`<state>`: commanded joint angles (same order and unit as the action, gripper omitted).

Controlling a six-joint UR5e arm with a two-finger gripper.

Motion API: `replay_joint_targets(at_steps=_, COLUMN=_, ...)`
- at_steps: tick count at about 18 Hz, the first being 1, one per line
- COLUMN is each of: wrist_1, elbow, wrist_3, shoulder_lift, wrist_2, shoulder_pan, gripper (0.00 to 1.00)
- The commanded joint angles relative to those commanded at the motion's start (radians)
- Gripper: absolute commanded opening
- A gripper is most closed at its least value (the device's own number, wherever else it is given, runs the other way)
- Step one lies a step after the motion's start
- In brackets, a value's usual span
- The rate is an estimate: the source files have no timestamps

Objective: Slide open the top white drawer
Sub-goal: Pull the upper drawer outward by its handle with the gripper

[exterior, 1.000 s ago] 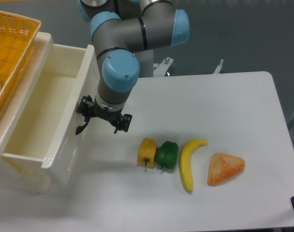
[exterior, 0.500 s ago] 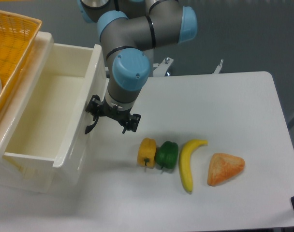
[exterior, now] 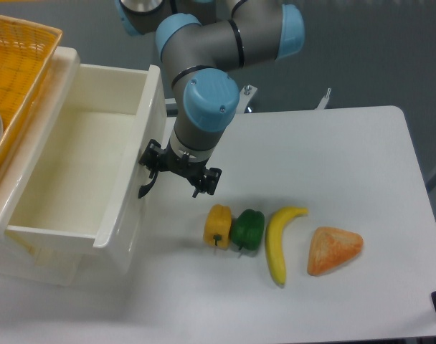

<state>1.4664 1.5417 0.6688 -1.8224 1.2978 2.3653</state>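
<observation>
Drawer [exterior: 74, 179], the top white one, stands pulled far out of the cabinet at the left, its hollow inside open to view. On the table [exterior: 333, 143] nearest the camera lie a banana [exterior: 279, 240] and a triangular orange pastry [exterior: 334, 250], with a yellow pepper [exterior: 218, 225] touching a green pepper [exterior: 247, 228] to their left. Farther back, the gripper [exterior: 178, 178] sits at the drawer's front, fingers spread, by the black handle [exterior: 146, 188]. An orange basket [exterior: 13, 79] rests far left.

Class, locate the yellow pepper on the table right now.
The yellow pepper lies mid-table, touching the green pepper on its right, just below-right of the gripper.
</observation>
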Motion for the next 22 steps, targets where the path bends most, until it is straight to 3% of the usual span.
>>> replay_joint_targets(at_steps=22, wrist_1=0.023, elbow=-0.017, wrist_3=0.0, shoulder_lift=-0.025, wrist_2=-0.046, shoulder_pan=0.025, gripper=1.0)
